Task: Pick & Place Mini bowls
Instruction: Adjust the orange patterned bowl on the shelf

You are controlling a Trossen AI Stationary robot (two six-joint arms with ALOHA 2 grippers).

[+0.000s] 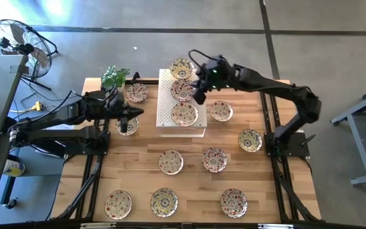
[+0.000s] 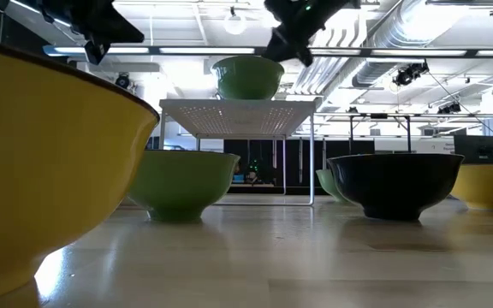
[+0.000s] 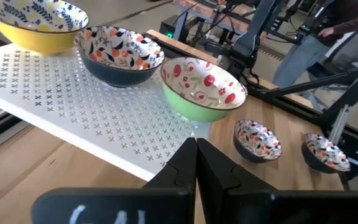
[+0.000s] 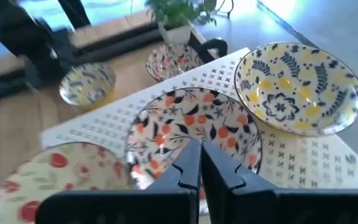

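Scene: a wooden table (image 1: 189,191) strewn with mini bowls (image 1: 171,162); a white perforated rack (image 1: 165,102) stands at upper centre of the overhead frame.
On the rack: three bowls in a line, a yellow-and-blue one (image 1: 181,68) at the far end, a red-and-dark floral one (image 1: 183,90) in the middle, a green-sided one with red flowers (image 1: 184,114) at the near end.
Right gripper (image 1: 200,89): just beside the middle bowl's right edge in the overhead frame; the wrist view shows its fingers (image 4: 187,163) pressed together with nothing between them, above that bowl.
Left gripper (image 1: 127,119): left of the rack, over a bowl (image 1: 128,126) on the table; its fingers (image 3: 188,165) meet, empty.
Remaining bowls: about ten on the table, three in a row along the bottom of the overhead frame, well apart.
Step in hand, as judged: the right arm appears to be clearing the rack or lining up on it; which one is unclear.
Doing it well: spread the fingers before descending, straddle one rim wall rather than the centre, and lift straight up so the neighbouring bowls, sitting close, are not nudged.
Risk: a closed claw dropped onto the glaze could skid the bowl toward the rack's edge.
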